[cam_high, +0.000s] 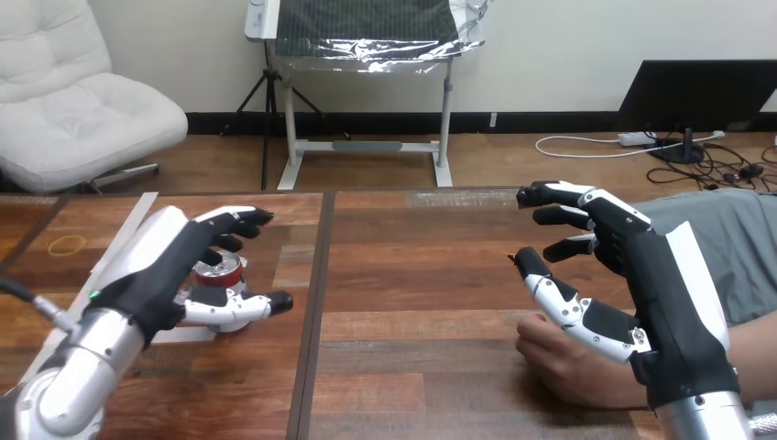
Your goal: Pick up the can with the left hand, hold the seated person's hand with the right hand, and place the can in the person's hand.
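Note:
A red can [220, 271] with a silver top stands upright on the left part of the wooden table [412, 275]. My left hand [169, 270] reaches around it from the left, open: the fingers [234, 220] pass the can's far side and the thumb [240, 308] its near side, and I cannot tell if they touch it. The person's hand [573, 365] rests on the table at the right, near the front edge. Over it hovers my right hand [655, 275], open with spread fingers; its thumb [559, 298] is well above the person's hand without curling round it.
A yellow rubber band [66, 245] lies far left on the table. A white strip [124, 236] runs diagonally behind my left arm. A dark seam [311, 302] divides the two tabletops. The person's forearm [756, 353] comes in from the right edge.

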{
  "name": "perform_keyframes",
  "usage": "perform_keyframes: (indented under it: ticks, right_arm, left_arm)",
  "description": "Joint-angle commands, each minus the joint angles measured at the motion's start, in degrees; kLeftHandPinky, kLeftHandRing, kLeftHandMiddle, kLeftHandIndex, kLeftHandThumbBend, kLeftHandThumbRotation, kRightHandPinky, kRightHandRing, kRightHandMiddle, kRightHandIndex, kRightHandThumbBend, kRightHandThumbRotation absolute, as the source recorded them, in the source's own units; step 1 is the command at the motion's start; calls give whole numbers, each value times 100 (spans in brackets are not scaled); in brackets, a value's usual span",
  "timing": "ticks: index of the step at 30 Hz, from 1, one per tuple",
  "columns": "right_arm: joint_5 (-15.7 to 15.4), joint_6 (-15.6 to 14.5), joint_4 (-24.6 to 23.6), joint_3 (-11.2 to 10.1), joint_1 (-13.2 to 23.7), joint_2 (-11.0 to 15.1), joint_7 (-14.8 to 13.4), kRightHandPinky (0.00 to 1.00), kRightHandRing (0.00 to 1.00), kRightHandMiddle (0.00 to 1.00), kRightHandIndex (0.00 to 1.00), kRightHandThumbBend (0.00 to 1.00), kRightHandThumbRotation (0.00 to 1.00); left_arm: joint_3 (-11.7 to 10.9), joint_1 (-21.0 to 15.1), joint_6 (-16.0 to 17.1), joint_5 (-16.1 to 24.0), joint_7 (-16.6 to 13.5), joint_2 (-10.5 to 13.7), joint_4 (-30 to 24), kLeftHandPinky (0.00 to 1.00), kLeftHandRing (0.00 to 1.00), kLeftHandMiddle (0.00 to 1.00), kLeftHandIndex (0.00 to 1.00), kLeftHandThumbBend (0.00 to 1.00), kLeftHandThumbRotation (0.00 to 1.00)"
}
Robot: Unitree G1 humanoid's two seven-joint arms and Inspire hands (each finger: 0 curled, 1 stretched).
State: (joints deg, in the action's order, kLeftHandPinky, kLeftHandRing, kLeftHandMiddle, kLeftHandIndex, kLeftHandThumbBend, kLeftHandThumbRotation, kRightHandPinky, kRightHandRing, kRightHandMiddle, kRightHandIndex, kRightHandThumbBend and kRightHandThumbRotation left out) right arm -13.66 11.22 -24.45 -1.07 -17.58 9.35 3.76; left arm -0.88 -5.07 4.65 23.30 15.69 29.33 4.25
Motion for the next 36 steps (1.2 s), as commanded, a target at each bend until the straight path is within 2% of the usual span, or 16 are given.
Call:
perform_keyframes:
  ticks: [1, 6, 10, 16, 18, 20, 22, 26, 32, 36]
  right_arm:
    - [61, -14, -210, -94, 384, 89, 19, 60, 76, 81, 69, 43, 0]
    - [51, -40, -227, -99, 398, 102, 25, 60, 76, 81, 69, 43, 0]
    - [16, -51, -241, -99, 406, 118, 26, 60, 76, 81, 69, 43, 0]
    - [-18, -84, -272, -103, 405, 132, 26, 61, 76, 81, 68, 44, 0]
    - [-24, -99, -284, -103, 404, 129, 24, 61, 76, 81, 68, 44, 0]
    - [-22, -115, -299, -106, 402, 125, 24, 62, 76, 81, 68, 44, 0]
    - [-19, -122, -308, -109, 399, 124, 26, 62, 77, 81, 68, 44, 0]
    - [-19, -126, -330, -115, 401, 128, 32, 63, 77, 81, 68, 44, 0]
    - [-40, -108, -341, -127, 405, 137, 28, 64, 77, 81, 68, 44, 0]
    - [-17, -78, -325, -136, 414, 134, 32, 64, 77, 81, 67, 44, 0]
  left_arm:
    - [88, -597, -31, 141, -162, 125, 195, 77, 81, 83, 83, 81, 31]
    - [193, -730, -37, 321, -337, 84, 383, 78, 83, 85, 84, 82, 35]
    - [291, -827, 105, 518, -605, 75, 586, 79, 84, 87, 85, 82, 36]
    - [504, -954, 363, 1086, -1372, 76, 900, 79, 84, 87, 84, 82, 37]
    - [538, -977, 437, 1179, -1558, 66, 983, 80, 84, 87, 84, 82, 36]
    - [595, -1009, 571, 1323, -1866, 63, 1108, 80, 83, 86, 84, 82, 34]
    - [626, -1028, 645, 1387, -2020, 65, 1183, 81, 83, 86, 84, 82, 33]
    - [741, -1098, 906, 1679, -2640, 82, 1451, 82, 83, 86, 83, 80, 32]
    - [812, -1158, 1084, 1849, -3157, 50, 1692, 82, 83, 85, 83, 79, 32]
    - [852, -1173, 1118, 1908, -3332, 45, 1765, 80, 82, 85, 83, 78, 33]
